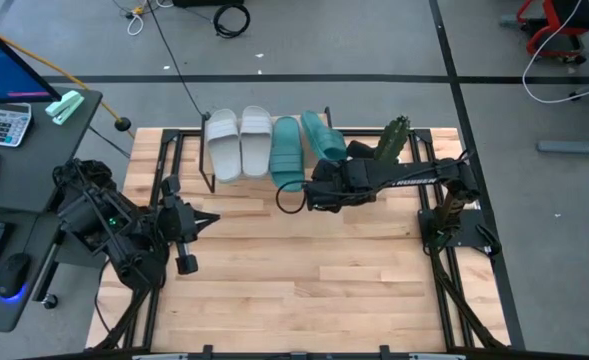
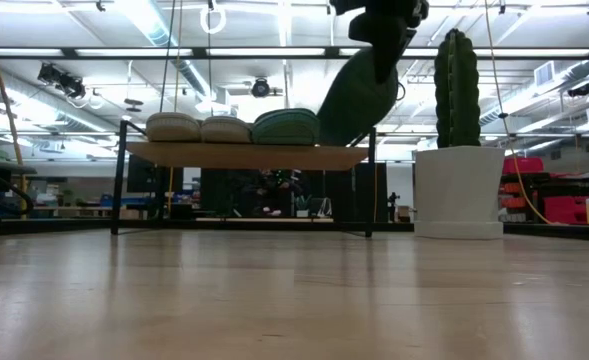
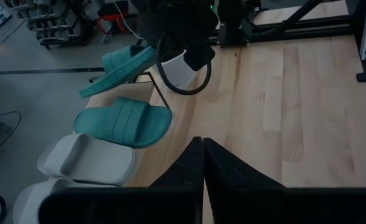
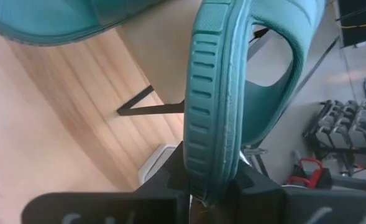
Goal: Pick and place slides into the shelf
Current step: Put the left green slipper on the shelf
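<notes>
The low shelf (image 2: 249, 156), a light wooden board on thin black metal legs, stands at the far edge of the slatted wooden table (image 1: 304, 290); three rubber slide sandals lie side by side on its board, two pale grey-white slides (image 1: 239, 142) at the shelf's left end and one teal green slide (image 1: 285, 151) just beside them towards the shelf's middle; seen from the low camera, their ribbed soles sit flat on the board. The fourth slide, a second teal green sandal (image 1: 323, 135), is off the board and tilted, its upper end raised high above the shelf's right end and its lower end reaching down to the board's edge there, just beside the teal slide already lying flat.

The right gripper (image 4: 215, 186) is at the shelf's right end, above the board; its two dark fingers are nearly together and pinch the ribbed edge of the tilted teal sandal's sole, which fills the right wrist camera with the wide strap arching behind it.

The left gripper (image 3: 202, 163) is well apart from the shelf, over the table's left part in front of the shelf's left end; its fingers are pressed together and hold nothing; it points to the right, across the table.

A tall green cactus in a white pot (image 2: 458, 170) stands on the table just beside the shelf's right end; a desk with a calculator (image 1: 6, 124) lies well to the shelf's left, off the table.
</notes>
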Motion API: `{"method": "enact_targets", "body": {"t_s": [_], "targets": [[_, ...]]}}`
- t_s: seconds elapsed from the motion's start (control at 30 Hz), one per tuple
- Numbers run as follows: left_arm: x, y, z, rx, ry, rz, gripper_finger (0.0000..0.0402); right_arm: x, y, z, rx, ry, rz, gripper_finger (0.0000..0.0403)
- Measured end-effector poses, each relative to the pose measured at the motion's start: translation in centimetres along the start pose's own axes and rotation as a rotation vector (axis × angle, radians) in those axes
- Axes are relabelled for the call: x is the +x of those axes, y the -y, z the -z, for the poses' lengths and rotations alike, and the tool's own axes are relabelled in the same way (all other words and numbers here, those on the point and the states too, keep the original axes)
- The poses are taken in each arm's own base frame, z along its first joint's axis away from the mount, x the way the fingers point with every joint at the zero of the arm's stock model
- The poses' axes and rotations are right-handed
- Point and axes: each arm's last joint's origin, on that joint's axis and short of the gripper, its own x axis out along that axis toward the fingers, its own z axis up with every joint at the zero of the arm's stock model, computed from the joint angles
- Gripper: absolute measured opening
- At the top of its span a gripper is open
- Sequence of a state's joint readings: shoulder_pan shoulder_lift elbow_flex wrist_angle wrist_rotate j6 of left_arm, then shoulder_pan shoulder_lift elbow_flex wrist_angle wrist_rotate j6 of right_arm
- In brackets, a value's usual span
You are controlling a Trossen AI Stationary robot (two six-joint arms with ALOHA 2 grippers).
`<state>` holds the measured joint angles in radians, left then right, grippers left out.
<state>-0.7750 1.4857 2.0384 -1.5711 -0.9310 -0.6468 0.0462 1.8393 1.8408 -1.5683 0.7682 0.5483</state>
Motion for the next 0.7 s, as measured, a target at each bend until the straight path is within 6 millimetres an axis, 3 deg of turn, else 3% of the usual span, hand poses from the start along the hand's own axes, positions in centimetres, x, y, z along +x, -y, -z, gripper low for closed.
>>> {"method": "enact_targets", "body": {"t_s": [0.7], "targets": [[-0.06, 0.05, 0.03, 0.000, 0.001, 0.003, 0.0011, -0.05, -0.54, -0.17, 0.002, -0.033, -0.128, 0.0049]]}}
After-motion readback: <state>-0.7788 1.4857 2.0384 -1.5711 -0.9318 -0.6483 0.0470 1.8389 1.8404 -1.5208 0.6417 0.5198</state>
